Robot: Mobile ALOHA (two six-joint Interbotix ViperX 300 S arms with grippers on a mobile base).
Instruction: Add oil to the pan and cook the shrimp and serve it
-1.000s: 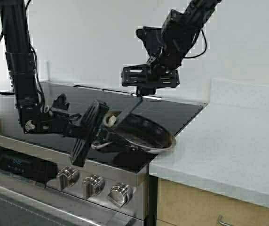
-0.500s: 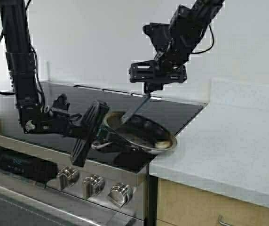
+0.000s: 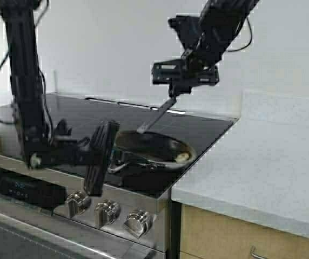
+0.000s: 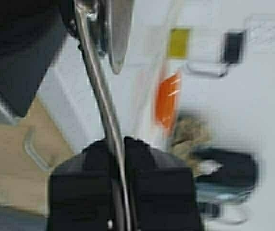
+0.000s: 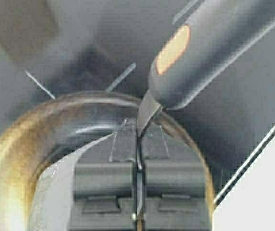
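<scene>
We find the left claw (image 3: 101, 156) hiding the pan (image 3: 153, 152) handle. The left wrist background is blurred but still partly recognisable.

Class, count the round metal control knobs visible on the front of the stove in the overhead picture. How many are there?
4, in a row on the stove's front panel: knob partly cut off at the left edge, round metal knob, middle knob, and knob nearest the wooden cabinet. More may be hidden behind the left arm or beyond the picture's edge.

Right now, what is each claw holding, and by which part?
The left claw grips the pan by its steel handle. The right claw pinches a spatula by its metal shaft, blade above the pan.
</scene>
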